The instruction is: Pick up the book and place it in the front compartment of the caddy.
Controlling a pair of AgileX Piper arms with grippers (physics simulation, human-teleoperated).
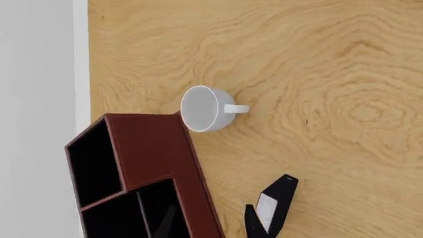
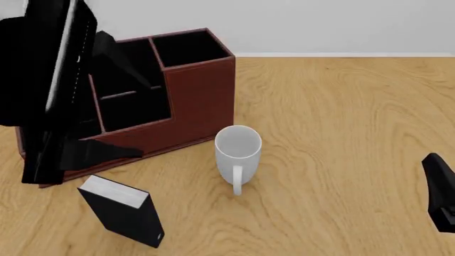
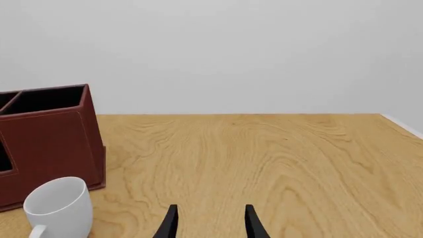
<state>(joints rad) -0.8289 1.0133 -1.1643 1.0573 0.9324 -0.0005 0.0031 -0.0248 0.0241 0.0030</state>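
The black book [image 2: 121, 210] with white page edges stands tilted on the table in front of the caddy, left of the mug; it also shows in the left wrist view [image 1: 281, 193]. The reddish-brown caddy [image 2: 202, 90] stands at the far left, its low front pocket [image 2: 135, 109] black-lined; it also shows in the left wrist view [image 1: 155, 148] and the right wrist view [image 3: 53, 144]. My left arm [image 2: 50, 90] hangs high over the caddy, its gripper [image 1: 211, 225] open and empty, apart from the book. My right gripper [image 3: 211, 225] is open and empty, low at the near right.
A white mug [image 2: 238, 149] stands beside the caddy's front right corner, handle toward me; it also shows in both wrist views [image 1: 201, 109] [image 3: 59, 206]. A pale wall runs behind the table's far edge [image 2: 341, 55]. My right arm [image 2: 440, 192] is at the right edge.
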